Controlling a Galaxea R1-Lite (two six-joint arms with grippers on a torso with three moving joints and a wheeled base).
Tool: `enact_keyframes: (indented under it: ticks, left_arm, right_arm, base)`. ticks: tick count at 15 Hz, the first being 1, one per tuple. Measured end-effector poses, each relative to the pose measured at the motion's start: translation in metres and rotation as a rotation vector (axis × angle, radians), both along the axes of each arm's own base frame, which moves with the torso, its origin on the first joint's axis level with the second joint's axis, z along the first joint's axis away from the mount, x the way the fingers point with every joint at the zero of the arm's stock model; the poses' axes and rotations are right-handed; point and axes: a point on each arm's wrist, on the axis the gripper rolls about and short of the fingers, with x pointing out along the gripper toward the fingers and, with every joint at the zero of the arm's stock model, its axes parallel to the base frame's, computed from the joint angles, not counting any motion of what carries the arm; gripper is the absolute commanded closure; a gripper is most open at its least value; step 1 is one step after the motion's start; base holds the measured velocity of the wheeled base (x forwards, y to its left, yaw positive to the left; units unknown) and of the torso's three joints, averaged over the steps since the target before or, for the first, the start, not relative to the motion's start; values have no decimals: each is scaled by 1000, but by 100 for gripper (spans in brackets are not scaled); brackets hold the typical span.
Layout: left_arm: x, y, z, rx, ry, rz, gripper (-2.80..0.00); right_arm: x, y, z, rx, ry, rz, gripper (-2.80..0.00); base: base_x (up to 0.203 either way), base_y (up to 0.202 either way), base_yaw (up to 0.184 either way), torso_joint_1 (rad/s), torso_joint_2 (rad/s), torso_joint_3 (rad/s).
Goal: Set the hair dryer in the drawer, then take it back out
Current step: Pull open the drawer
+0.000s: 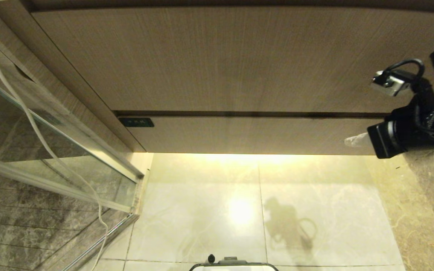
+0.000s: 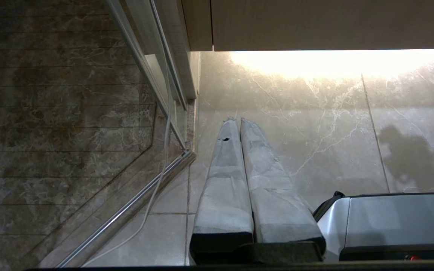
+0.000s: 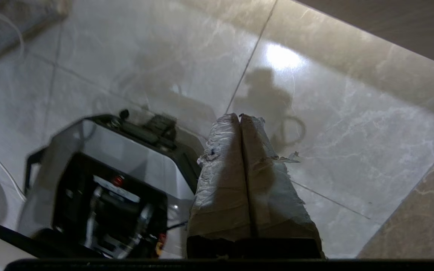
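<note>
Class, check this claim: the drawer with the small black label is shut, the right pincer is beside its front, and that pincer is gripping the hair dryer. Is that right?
Not quite. The right pincer grips nothing: the right wrist view shows its fingers pressed together and empty, with no hair dryer in any view. The rest stands: the drawer is shut, and the pincer is beside its front in the head view.

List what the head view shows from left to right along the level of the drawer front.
Glass shower door → white cord → black label → drawer front → right tool, shut, empty, level with the drawer's right end.
</note>
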Motion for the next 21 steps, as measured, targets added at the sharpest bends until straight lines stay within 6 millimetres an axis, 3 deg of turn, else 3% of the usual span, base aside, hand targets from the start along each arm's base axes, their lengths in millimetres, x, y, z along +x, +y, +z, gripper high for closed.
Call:
enact_keyframes:
  ticks: [4,9,13,16,21]
  left_arm:
    - [0,0,0,0,0,0,0]
    - [0,0,0,0,0,0,0]
    - [0,0,0,0,0,0,0]
    - [0,0,0,0,0,0,0]
    - [0,0,0,0,0,0,0]
  right_arm:
    - [28,2,-39,-157,61,168,-280]
    - [36,-7,-72,-501,-56,449,-280]
    - [54,-8,-83,-664,-396,558,-280]
    - [73,-7,-87,-664,-615,607,-280]
    - [95,-28,-91,-689,-657,631,-280]
  base:
    - [0,0,0,0,0,0]
    - [0,0,0,0,0,0]
    - [0,0,0,0,0,0]
    - [0,0,0,0,0,0]
    - [0,0,0,0,0,0]
